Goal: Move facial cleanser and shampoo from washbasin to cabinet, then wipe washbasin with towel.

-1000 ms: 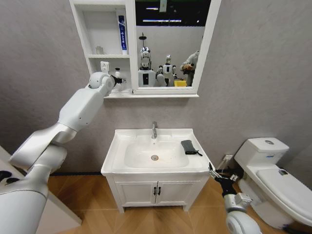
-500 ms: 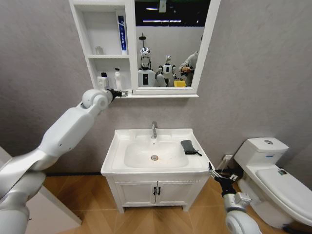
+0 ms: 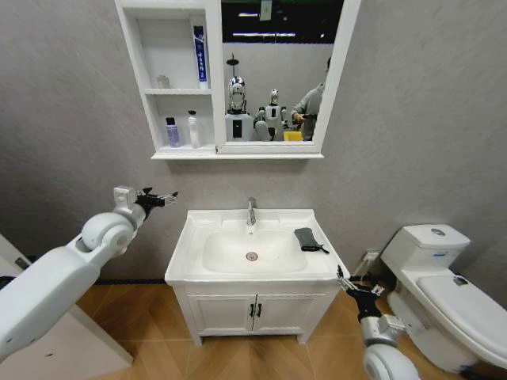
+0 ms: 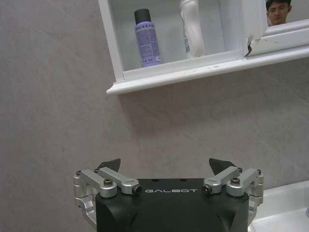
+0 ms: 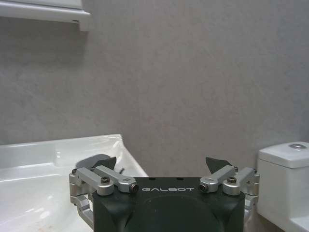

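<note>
lowered from the cabinet (image 3: 178,87), left hand (image 3: 164,197) hangs empty beside the washbasin (image 3: 190,245).

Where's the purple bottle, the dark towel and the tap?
purple bottle (image 4: 147,41), left wrist view, middle of its label.
towel (image 3: 306,237), head view, middle of the folded cloth.
tap (image 3: 251,210), head view, its chrome stem.

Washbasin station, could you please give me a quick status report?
Left gripper open, empty, below cabinet. Right gripper open by washbasin. Two bottles shelved. Towel untouched on basin rim; nothing in the way.
</note>
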Robot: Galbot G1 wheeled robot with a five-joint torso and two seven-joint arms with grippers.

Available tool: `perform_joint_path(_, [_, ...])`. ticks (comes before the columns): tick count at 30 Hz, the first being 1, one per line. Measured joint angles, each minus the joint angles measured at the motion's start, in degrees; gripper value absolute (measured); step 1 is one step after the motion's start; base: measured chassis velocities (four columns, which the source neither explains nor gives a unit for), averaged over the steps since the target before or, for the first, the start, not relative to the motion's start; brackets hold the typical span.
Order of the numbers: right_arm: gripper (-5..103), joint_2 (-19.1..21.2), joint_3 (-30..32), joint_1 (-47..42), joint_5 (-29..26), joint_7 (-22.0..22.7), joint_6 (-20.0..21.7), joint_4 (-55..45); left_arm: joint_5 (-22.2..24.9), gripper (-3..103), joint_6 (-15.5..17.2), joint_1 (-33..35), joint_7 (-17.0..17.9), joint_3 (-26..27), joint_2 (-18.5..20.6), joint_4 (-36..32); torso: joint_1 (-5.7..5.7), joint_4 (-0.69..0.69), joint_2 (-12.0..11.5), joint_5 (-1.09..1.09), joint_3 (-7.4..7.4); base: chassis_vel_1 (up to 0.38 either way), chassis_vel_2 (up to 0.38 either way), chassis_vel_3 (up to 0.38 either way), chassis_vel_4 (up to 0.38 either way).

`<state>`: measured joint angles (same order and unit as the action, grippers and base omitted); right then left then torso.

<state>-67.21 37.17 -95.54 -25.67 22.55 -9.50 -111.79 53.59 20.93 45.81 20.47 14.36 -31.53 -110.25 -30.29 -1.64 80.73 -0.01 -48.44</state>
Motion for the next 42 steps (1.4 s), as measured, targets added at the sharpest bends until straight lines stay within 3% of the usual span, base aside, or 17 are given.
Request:
perform_joint_path(1, [100,0.0,0.0,0.0,0.0,0.0,0.0,0.0,0.0,100,0.0,0.0,0.0,0.0,0.0,0.0,0.0,0.0,0.0,0.0,0.0,0.0,0.0,0.0,0.0])
perform_joint_path(3, [100,-0.9,0.1,-0.2,1.3,2.0,1.1,0.5,-5.8,100,-4.5,12.7,-3.3,8.9,-3.4,-1.2,-0.01,0.02,0.0,0.01,0.0,0.0,0.0,0.0,0.0])
perform_joint_path(5, [100,-0.9,0.1,-0.3,1.5,2.1,1.2,0.6,-7.3,100,-5.2,16.0,-3.9,11.1,-4.5,-1.5,0.0,0.02,0.0,0.01,0.0,0.0,0.0,0.0,0.0])
perform_joint_path(7, [100,-0.9,-0.1,-0.6,1.7,1.9,1.3,0.9,-13.4,100,-6.9,30.3,-5.8,20.5,-10.7,-2.8,-0.01,0.07,0.0,0.0,0.0,0.0,0.0,0.0,0.0])
perform_joint_path(8, [100,-0.9,-0.3,-0.7,1.7,1.6,1.3,1.0,-14.9,100,-7.2,34.3,-6.4,23.1,-13.1,-3.2,0.0,0.11,0.0,-0.02,0.0,0.0,0.0,0.0,0.0])
perform_joint_path(9, [100,-0.9,-0.3,-0.7,1.7,1.6,1.3,1.0,-14.9,100,-7.2,34.3,-6.4,23.1,-13.1,-3.2,0.0,0.11,0.0,-0.02,0.0,0.0,0.0,0.0,0.0])
perform_joint_path(11, [100,-0.9,-0.7,-1.0,1.8,0.4,1.3,1.0,-19.1,100,-9.0,44.3,-8.9,29.8,-21.1,-5.1,0.01,0.13,0.0,0.01,0.0,0.0,0.0,0.0,0.0])
perform_joint_path(12, [100,-0.9,-0.7,-1.0,1.8,0.4,1.3,1.0,-19.1,100,-9.0,44.3,-8.9,29.8,-21.1,-5.1,0.01,0.13,0.0,0.01,0.0,0.0,0.0,0.0,0.0])
perform_joint_path(14, [100,-0.5,-1.1,-1.4,2.0,-0.8,1.1,0.6,-20.6,100,-10.2,49.2,-10.6,32.5,-25.6,-7.2,0.01,0.06,0.0,0.02,0.01,0.0,0.0,0.0,0.0])
perform_joint_path(20, [100,-0.2,-1.7,-1.9,2.7,-1.8,0.9,-0.2,-22.4,100,-10.3,53.4,-10.3,32.9,-31.9,-11.3,0.0,0.05,0.0,0.02,0.0,0.0,0.0,0.0,0.0])
perform_joint_path(30, [100,0.0,-1.7,-3.1,3.1,-1.9,0.7,-0.9,-23.8,100,-10.2,54.1,-9.7,31.5,-32.7,-16.0,0.0,0.05,0.0,0.01,-0.01,0.0,0.0,0.0,0.0])
perform_joint_path(42, [100,0.4,-1.7,-2.4,2.7,-1.6,0.8,-1.3,-20.4,100,-9.0,56.6,-8.3,37.7,-32.8,-19.8,-0.01,0.06,0.0,0.01,-0.01,0.0,0.0,0.0,0.0])
